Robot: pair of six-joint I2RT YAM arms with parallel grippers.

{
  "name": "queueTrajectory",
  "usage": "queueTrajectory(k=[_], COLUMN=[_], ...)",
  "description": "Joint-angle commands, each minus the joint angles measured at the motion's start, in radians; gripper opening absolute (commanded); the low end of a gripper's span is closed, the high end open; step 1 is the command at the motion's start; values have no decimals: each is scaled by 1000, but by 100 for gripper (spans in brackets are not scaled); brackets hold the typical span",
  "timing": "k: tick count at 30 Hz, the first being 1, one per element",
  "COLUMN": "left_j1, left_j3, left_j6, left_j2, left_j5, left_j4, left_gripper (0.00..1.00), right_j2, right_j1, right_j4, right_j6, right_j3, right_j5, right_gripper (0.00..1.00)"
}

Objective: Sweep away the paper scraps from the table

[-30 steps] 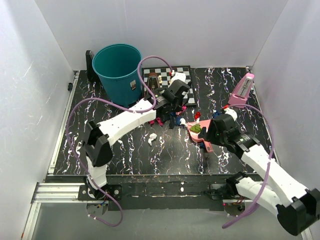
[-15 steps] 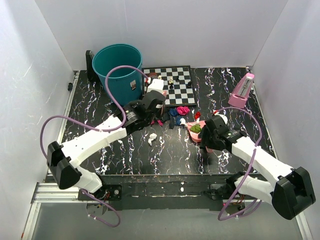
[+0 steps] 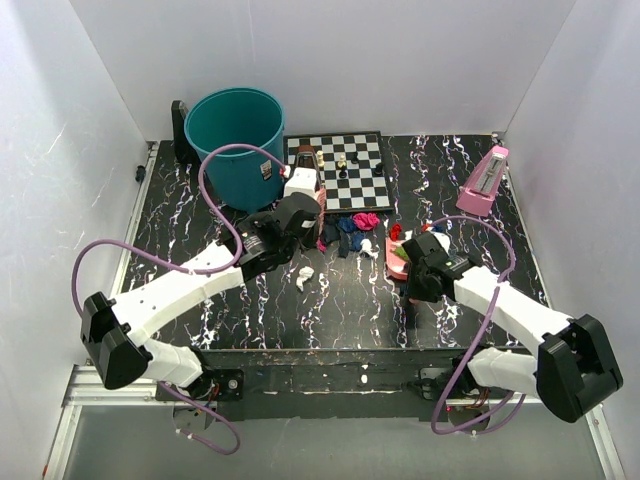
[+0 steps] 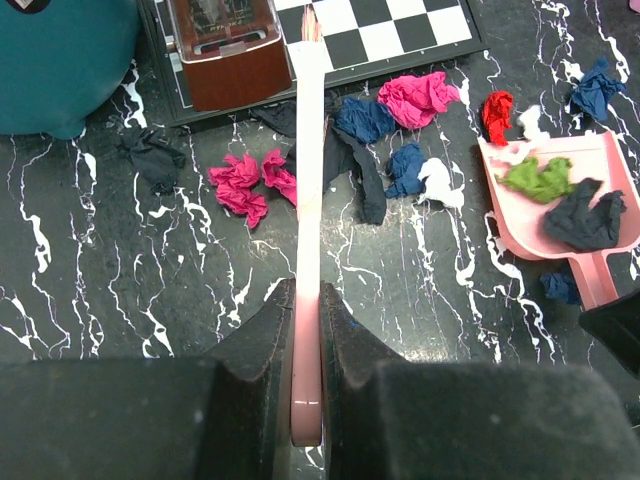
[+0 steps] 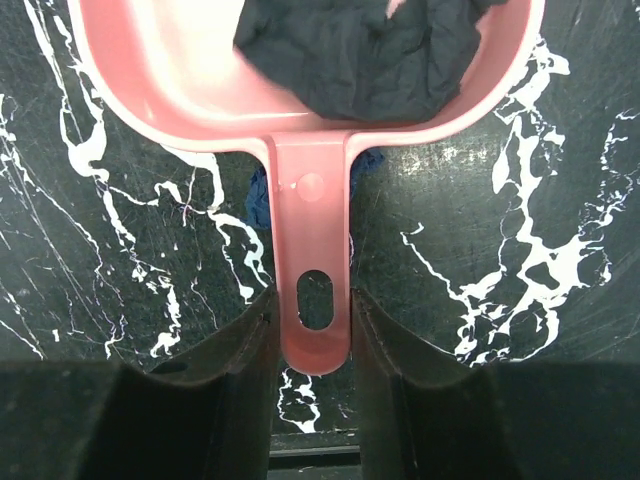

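Black white-veined table (image 3: 170,230) inside white walls. Far left at back: teal bin (image 3: 235,140). The left gripper (image 4: 308,300) is clenched on a thin pink tool (image 4: 309,180), seen edge-on in the wrist cam, pointing toward the chessboard (image 3: 350,170). A brown box (image 4: 225,55) sits at the board's left edge. The paper scraps (image 4: 415,98) lie on the table just in front of the board, on both sides of the tool: magenta wads to the left, dk blue, magenta, white and red to the right. One white wad (image 3: 305,277) sits apart, nearer the arms. Right of the pile is a pink dustpan (image 4: 520,215) w/ a green scrap (image 4: 538,178) and a dark scrap (image 4: 585,215) inside. The right gripper (image 5: 312,320) grips the pan's handle, w/ a blue scrap (image 5: 258,195) peeking from under it. Back right: pink metronome (image 3: 485,180).
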Motion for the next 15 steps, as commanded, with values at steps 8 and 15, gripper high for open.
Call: queueTrajectory(k=[8, 15], left_j1=[-1, -1], left_j3=[-42, -59], left_j6=[-36, -48], left_j2=[-122, -179], left_j5=[-91, -128], left_j4=[31, 14], left_gripper=[0, 0], right_j2=[-60, 6], right_j1=[14, 16], right_j4=[-113, -167], right_j6=[-49, -48], right_j3=[180, 341], right_j5=[-119, -473], right_gripper=[30, 32])
